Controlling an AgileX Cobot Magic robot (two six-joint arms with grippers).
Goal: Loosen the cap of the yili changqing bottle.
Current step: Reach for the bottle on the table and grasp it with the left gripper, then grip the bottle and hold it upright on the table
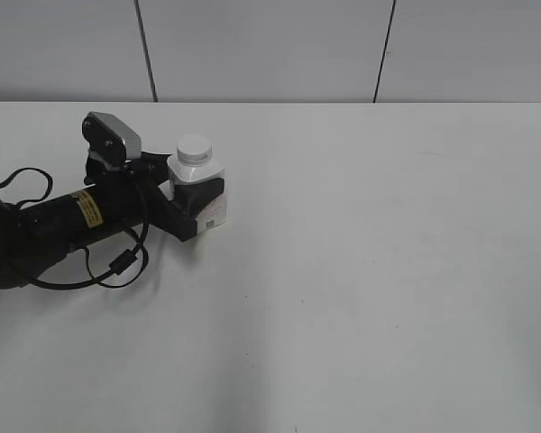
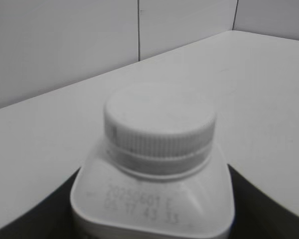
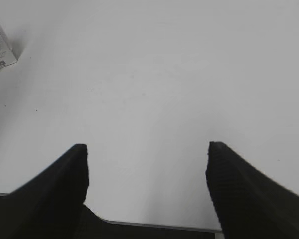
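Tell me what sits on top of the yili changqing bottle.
A white ribbed cap sits screwed on the neck of the yili changqing bottle, which the left gripper clamps by its body. The neck threads and the contents are covered by the cap.

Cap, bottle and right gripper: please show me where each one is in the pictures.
cap (image 2: 159, 119): left wrist view, on its flat top.
bottle (image 2: 154, 199): left wrist view, on the sloped shoulder near the printed code.
right gripper (image 3: 147, 149): right wrist view, midway between its open fingers.
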